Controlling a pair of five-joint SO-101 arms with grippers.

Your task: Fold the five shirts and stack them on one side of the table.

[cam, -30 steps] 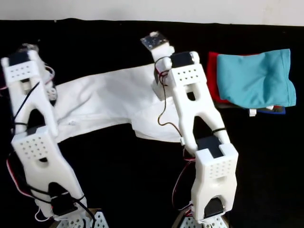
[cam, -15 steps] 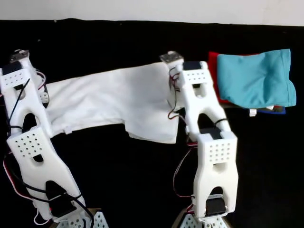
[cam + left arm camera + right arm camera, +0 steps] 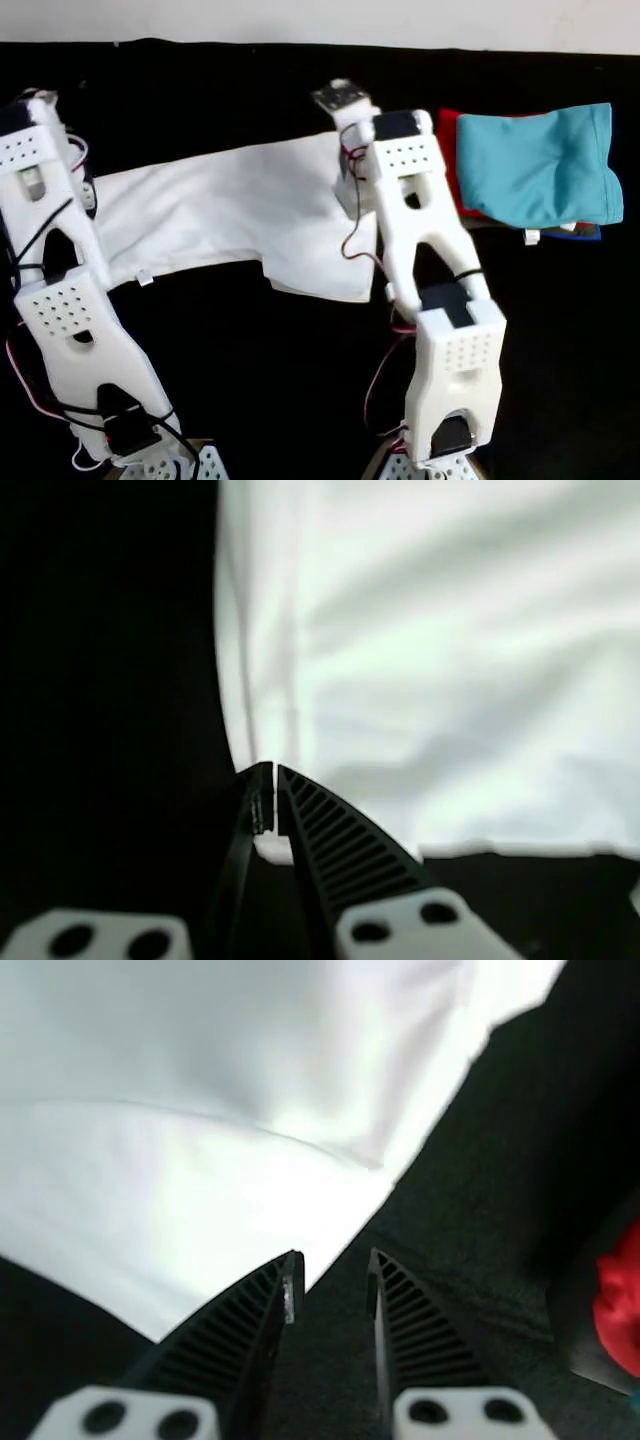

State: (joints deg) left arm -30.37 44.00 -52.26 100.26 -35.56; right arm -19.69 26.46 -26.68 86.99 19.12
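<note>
Even, bright light lay over the black tabletop [image 3: 250, 380], which swallowed nearly every shadow. The white shirt [image 3: 220, 210] glared close to washed out in both wrist views, with only soft grey shading marking its folds

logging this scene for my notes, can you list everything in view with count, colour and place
white shirt: 1, white, spread flat across the middle of the table
teal shirt: 1, teal, folded, on top of the stack at the far right
red shirt: 1, red, under the teal shirt
blue shirt: 1, dark blue, sliver at the stack's near edge
table: 1, black cover
left arm: 1, white, at the white shirt's left end
right arm: 1, white, between white shirt and stack
left pincer: 1, black, shut above the white shirt's edge
right pincer: 1, black, open above the white shirt's edge
</note>
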